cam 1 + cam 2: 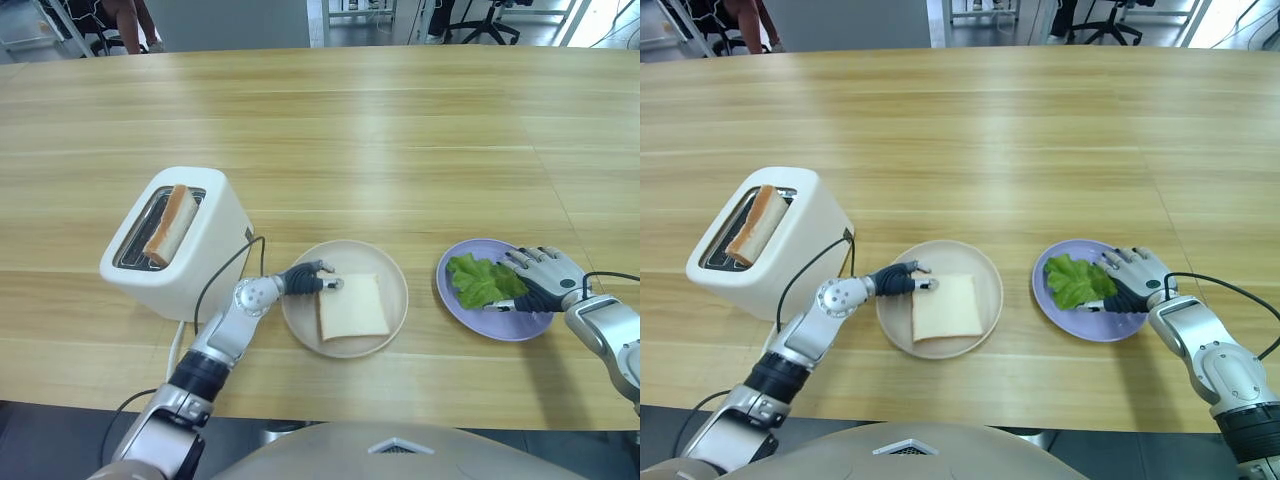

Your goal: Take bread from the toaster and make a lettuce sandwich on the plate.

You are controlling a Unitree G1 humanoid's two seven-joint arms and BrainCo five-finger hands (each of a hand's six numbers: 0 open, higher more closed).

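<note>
Noted bread slice [352,306] flat on beige plate [350,258] near table [400,140] front edge. Left hand [303,278] closed, pinching slice corner, likely steadying. Second slice [170,222] upright in toaster [200,262]. Right hand [545,275] over lettuce [478,280] on purple plate [500,328], presumably for pickup; open, gripping nothing.

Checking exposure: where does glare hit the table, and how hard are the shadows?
Left eye view: broad pale sheen across the middle of the table, beyond the toaster. Right eye view: same sheen; only soft, faint shadows under the plate and toaster.
</note>
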